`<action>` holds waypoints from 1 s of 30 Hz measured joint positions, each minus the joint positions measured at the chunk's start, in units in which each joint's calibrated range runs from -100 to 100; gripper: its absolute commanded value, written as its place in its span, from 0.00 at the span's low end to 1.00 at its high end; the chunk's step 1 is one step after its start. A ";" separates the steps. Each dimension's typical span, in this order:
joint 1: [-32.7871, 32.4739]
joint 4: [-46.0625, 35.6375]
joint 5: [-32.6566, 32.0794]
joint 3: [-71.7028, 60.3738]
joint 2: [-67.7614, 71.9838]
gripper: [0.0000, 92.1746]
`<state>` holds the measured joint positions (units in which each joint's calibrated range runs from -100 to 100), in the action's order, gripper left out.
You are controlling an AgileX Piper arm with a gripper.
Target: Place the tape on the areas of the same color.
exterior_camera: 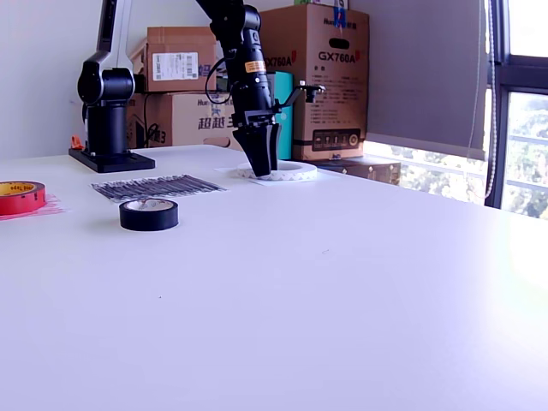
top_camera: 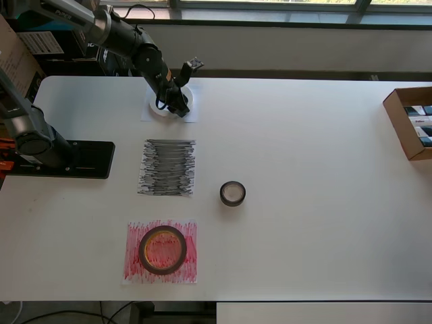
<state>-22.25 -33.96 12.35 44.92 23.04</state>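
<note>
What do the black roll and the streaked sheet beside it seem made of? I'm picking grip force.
The black roll looks like smooth, slightly glossy plastic tape, judging by its sheen. The streaked sheet looks like thin matte paper with black pen strokes, lying flat.

A white table [exterior_camera: 360, 291] stands before stacked cardboard boxes [exterior_camera: 321, 51]; daylight enters a window [exterior_camera: 522, 103] on the exterior view's right.

On the white bench [top_camera: 304, 135] the gripper [top_camera: 181, 106] sits over the white tape [top_camera: 158, 110] on the plain white paper [top_camera: 192, 116]. The black tape [top_camera: 232, 194] lies right of the black-streaked paper [top_camera: 167, 167]. The red tape [top_camera: 163, 249] rests on the red-streaked paper [top_camera: 135, 233]
</note>
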 measured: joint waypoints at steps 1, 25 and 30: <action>0.00 0.00 0.02 0.00 0.00 0.49; 6.51 -0.89 -3.03 -7.08 -9.72 0.49; 11.61 -1.64 -5.11 -9.17 -10.79 0.49</action>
<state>-10.64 -35.60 7.24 35.75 12.25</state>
